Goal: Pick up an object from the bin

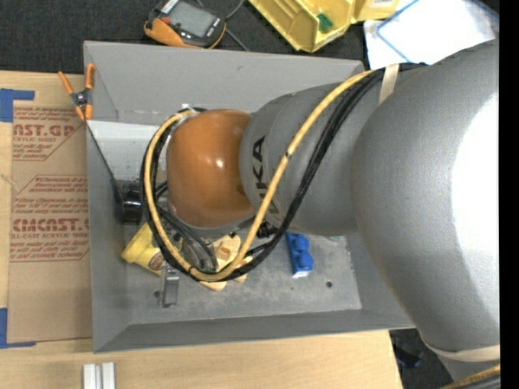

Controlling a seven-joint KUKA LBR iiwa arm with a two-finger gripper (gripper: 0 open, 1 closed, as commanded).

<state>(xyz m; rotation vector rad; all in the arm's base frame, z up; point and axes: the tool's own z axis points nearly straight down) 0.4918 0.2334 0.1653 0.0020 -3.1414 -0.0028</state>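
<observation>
Bin [109, 298] holds one blue block [298, 255], one yellow piece [139, 250], one black cylinder [128, 202].

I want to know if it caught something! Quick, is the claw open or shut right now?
Claw: cannot be told. The arm's orange cover sits over it, and a yellow thing lies beside it.
</observation>
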